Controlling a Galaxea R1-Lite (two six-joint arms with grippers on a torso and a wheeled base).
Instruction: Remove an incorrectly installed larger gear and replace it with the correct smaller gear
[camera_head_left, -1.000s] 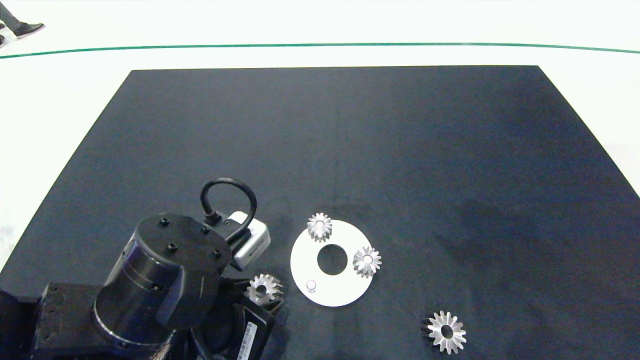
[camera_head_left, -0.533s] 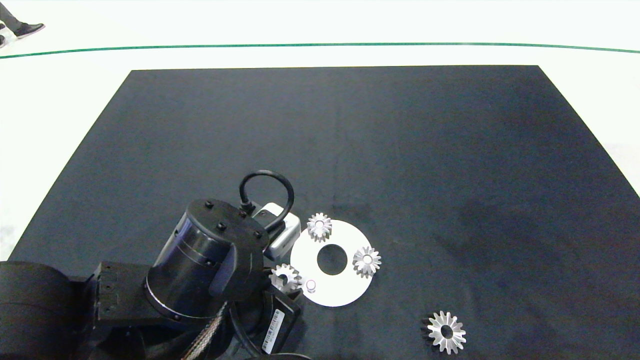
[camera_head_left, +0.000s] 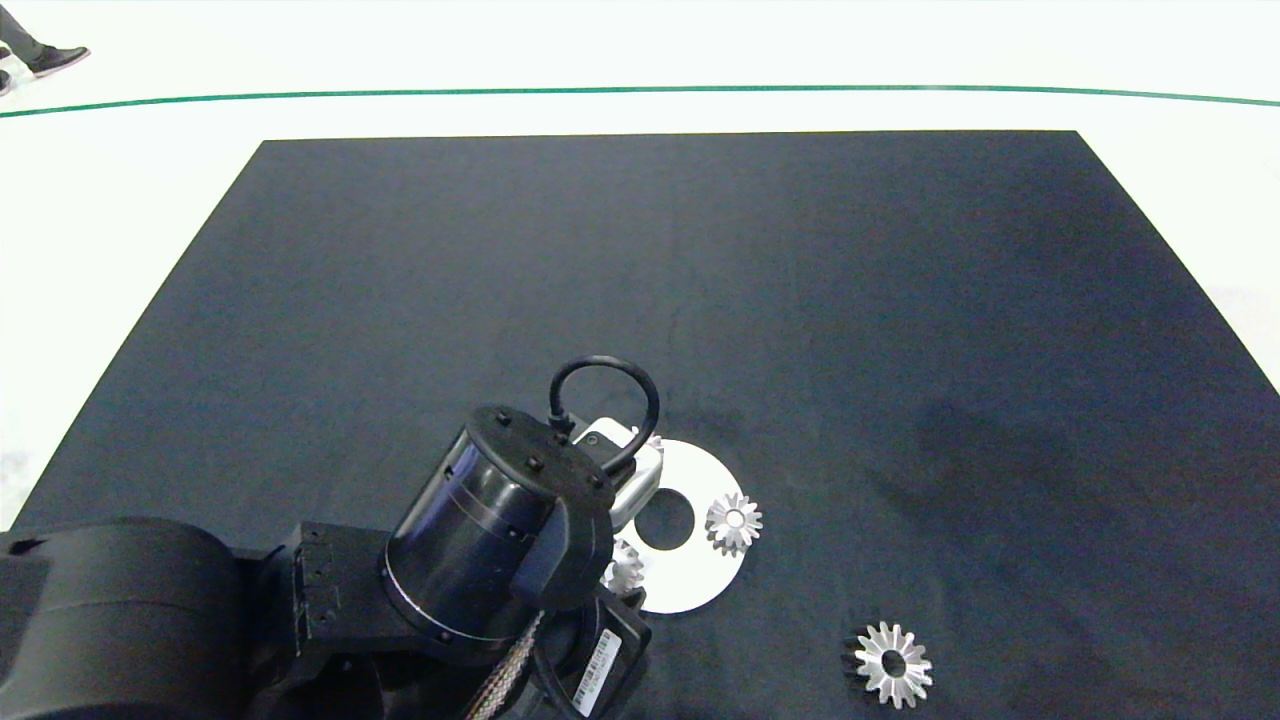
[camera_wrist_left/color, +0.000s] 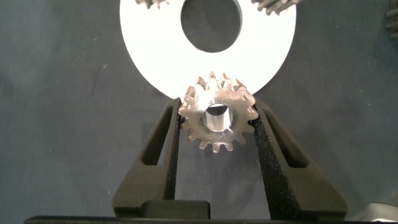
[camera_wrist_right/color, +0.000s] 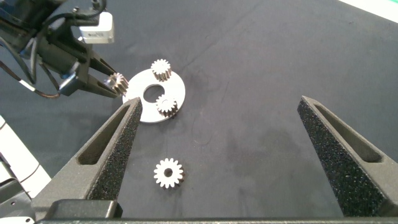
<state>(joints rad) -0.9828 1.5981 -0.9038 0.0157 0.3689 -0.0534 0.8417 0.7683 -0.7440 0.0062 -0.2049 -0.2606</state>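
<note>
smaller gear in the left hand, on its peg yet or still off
Off. The smaller gear is clamped in the left hand at the white disc's edge, not seated on it.

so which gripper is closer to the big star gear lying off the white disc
Left. The left gripper holds a small gear at the white disc's edge, a short way from the big gear. The right gripper hangs open well above the mat.

No text can be read anywhere; the white barcode sticker on the dark left arm is too small to make out.
</note>
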